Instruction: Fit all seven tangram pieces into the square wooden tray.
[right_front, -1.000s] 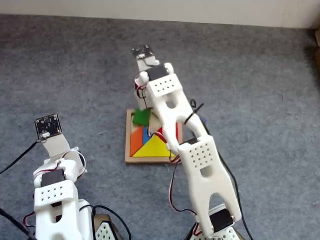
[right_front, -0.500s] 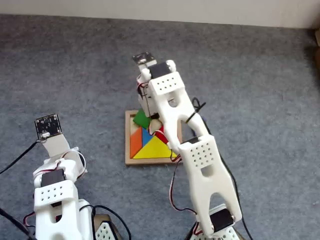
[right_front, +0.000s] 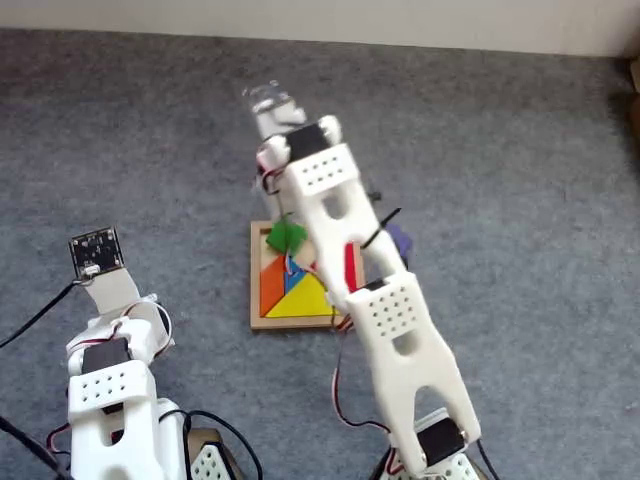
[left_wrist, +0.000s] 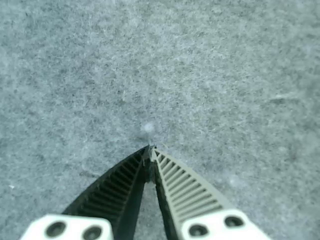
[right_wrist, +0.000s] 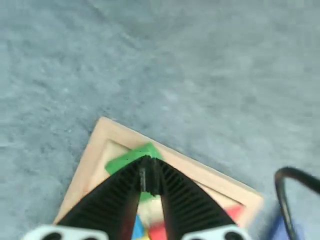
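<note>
1. Your square wooden tray (right_front: 290, 321) has a pale raised rim and lies flat on the grey carpet (right_front: 520, 150), under your right arm.
2. In it are a green piece (right_wrist: 125, 159) in one corner, and orange (right_front: 271, 285), yellow (right_front: 298, 302), blue (right_front: 293, 278) and red (right_front: 350, 266) pieces.
3. A purple piece (right_front: 398, 238) lies on the carpet just beside the tray.
4. Your right gripper (right_wrist: 148, 175) has its fingers together, tips over the green piece.
5. Your left gripper (left_wrist: 150, 149) has its fingers together over carpet, well apart from the tray.

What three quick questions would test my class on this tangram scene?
1. True or false: the left gripper holds a tangram piece.
2. Which lies on the carpet outside the wooden tray? A yellow piece; B purple piece; C orange piece.
3. Fill in: the right gripper has its tips over the ____ piece.
Key: 1 false; 2 B; 3 green piece.
</note>
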